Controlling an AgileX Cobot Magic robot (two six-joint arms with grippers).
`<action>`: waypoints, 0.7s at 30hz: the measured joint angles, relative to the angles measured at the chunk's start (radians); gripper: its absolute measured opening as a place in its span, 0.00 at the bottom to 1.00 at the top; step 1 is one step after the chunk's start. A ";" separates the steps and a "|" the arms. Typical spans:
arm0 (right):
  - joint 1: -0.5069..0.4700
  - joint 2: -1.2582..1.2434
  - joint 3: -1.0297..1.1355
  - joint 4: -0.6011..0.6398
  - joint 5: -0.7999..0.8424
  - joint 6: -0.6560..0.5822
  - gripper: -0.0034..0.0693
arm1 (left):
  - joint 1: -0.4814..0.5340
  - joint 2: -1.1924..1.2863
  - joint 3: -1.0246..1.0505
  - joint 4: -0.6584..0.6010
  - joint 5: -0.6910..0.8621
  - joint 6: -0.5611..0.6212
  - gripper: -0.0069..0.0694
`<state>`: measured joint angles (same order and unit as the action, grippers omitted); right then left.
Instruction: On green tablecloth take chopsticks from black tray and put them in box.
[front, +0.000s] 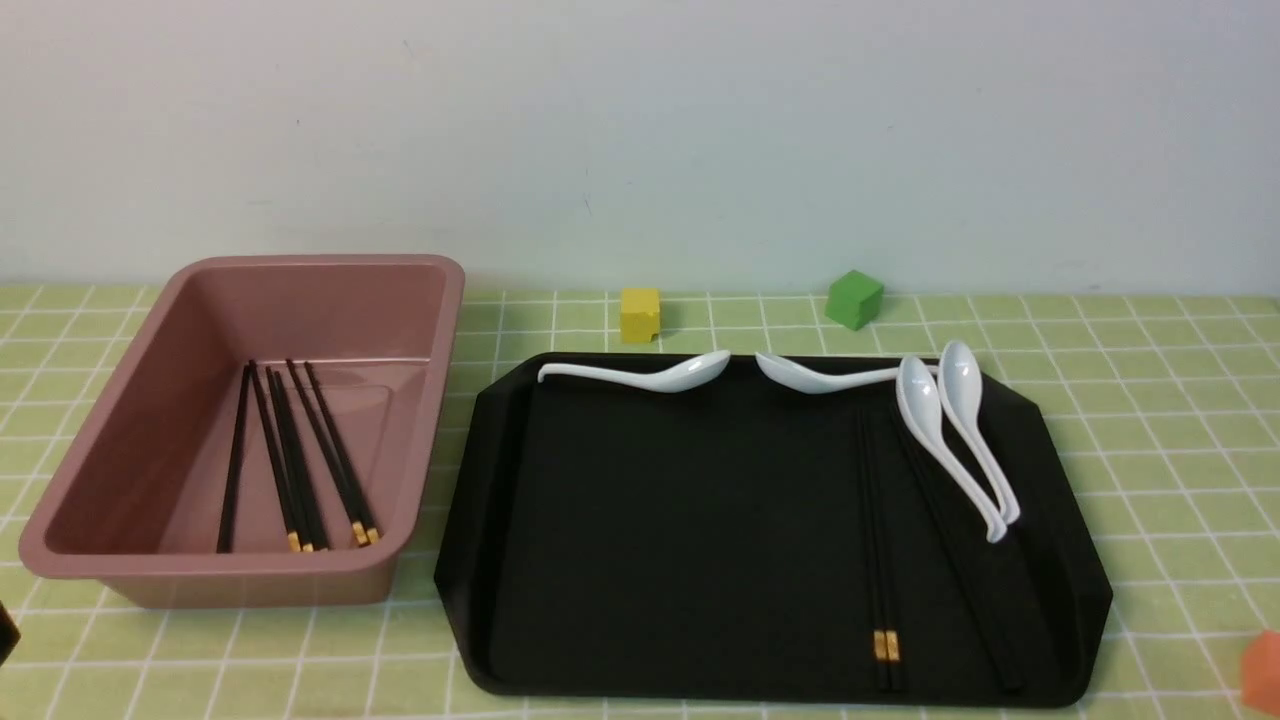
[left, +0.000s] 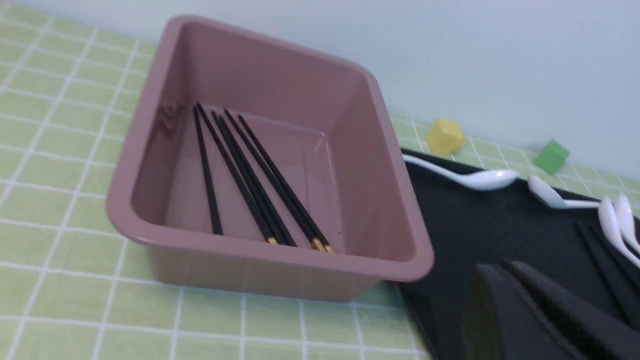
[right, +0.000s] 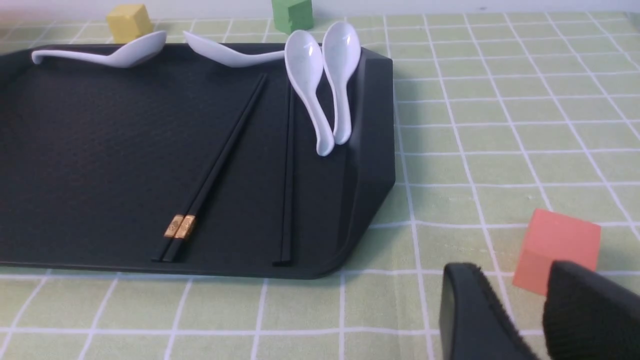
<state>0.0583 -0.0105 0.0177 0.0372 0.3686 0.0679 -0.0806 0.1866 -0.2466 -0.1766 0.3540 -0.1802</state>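
The black tray (front: 680, 530) lies on the green tablecloth (front: 1180, 400). On its right side lie a pair of chopsticks (front: 880, 540) with gold bands near the front and a second dark pair (front: 960, 560); both show in the right wrist view (right: 215, 165) (right: 287, 175). The pink box (front: 330, 300) stands left of the tray and holds several chopsticks (front: 290, 460) (left: 250, 185). My left gripper (left: 505, 267) is shut and empty, near the box's front corner. My right gripper (right: 515, 270) is open and empty, off the tray's front right corner.
Several white spoons lie on the tray: two along the back rim (front: 650, 375) (front: 820, 375) and two side by side at the back right (front: 950, 440). A yellow cube (front: 640, 314) and a green cube (front: 854, 299) sit behind the tray. An orange cube (right: 557, 247) sits by my right gripper.
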 joint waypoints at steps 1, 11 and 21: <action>0.000 0.000 0.000 0.000 0.000 0.000 0.38 | 0.000 -0.025 0.024 0.003 -0.017 0.000 0.08; 0.000 0.000 0.000 0.000 0.000 0.000 0.38 | 0.000 -0.197 0.272 0.053 -0.095 0.000 0.09; 0.000 0.000 0.000 -0.001 0.000 0.000 0.38 | 0.000 -0.198 0.276 0.102 -0.008 0.000 0.10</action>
<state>0.0583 -0.0105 0.0177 0.0364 0.3686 0.0679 -0.0806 -0.0113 0.0298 -0.0745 0.3456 -0.1802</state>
